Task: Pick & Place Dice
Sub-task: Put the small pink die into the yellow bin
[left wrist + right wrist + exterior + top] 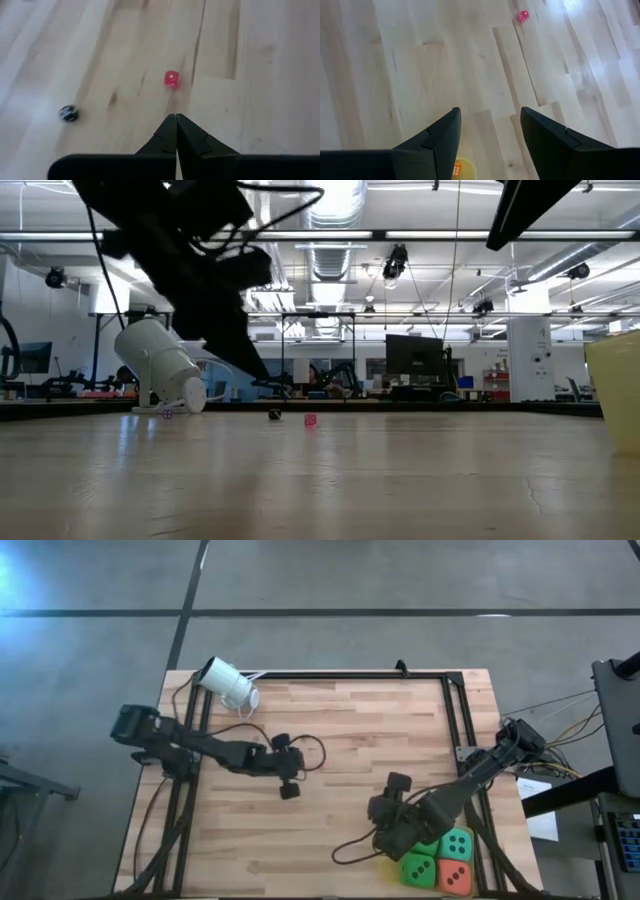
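Observation:
The dice lie in a close cluster on the table near its near right corner: two bright green ones [418,868], a teal one [459,843] and an orange-red one [455,878]. My right arm covers part of the cluster. My right gripper [490,131] hangs open just left of the cluster [388,838], tilted down, with bare table and part of a yellow cup in view between its fingers. My left gripper [175,118] is shut and holds nothing. It slants down over the middle of the table [290,790], far from the dice.
A tiny red cube [171,79] and a tiny dark bead [68,113] lie ahead of my left gripper. A white cylinder [228,683] lies at the far left. Black rails [455,710] run along the table's far and right edges. A pale yellow cup [615,390] shows at the low view's right edge.

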